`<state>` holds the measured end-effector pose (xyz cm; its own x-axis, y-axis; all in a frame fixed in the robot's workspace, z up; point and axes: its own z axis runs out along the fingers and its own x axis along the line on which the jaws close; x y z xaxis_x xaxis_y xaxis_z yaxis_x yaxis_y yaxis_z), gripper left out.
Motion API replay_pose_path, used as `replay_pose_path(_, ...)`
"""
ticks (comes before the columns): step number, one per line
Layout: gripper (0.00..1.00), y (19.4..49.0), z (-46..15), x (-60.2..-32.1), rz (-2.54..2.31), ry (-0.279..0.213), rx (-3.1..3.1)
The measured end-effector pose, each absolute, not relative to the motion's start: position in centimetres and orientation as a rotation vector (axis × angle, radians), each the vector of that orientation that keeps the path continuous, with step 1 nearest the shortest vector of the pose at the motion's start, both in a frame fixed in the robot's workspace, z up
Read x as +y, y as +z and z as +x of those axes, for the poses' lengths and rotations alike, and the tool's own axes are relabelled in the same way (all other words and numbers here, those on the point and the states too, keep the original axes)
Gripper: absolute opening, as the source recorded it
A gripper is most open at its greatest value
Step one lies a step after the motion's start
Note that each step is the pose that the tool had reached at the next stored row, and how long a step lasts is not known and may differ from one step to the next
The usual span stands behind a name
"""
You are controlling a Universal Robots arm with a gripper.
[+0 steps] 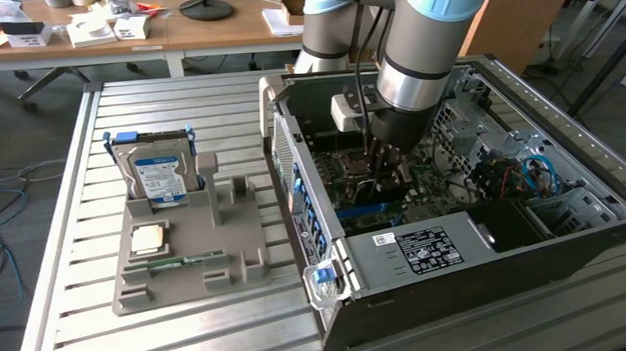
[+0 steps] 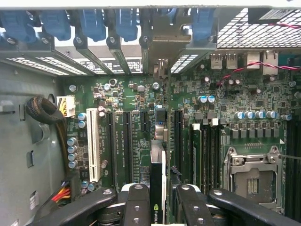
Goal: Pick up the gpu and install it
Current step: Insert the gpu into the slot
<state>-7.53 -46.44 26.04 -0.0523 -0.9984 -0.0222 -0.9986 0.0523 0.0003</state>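
We're inside the open computer case (image 1: 482, 244), above the motherboard (image 2: 141, 94). The gripper (image 2: 160, 201) is clamped onto the gpu (image 2: 157, 176), which sits edge-on between the jaws, its long axis running straight ahead toward the blue slot latches (image 2: 91, 23). White expansion slot (image 2: 93, 150) on one side, memory slots (image 2: 207, 150) on the other. Tight quarters!

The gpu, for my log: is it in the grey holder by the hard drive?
No, the gripper holds the gpu edge-on over the motherboard.

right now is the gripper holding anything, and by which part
The gripper holds the graphics card edge-on, pinching its two flat faces at the edge nearest the wrist, over the motherboard.
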Motion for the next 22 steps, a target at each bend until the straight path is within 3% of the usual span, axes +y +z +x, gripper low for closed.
replay_pose_path(22, 0.26, 25.35, -7.53, -46.44, -2.152, 0.024, 2.267)
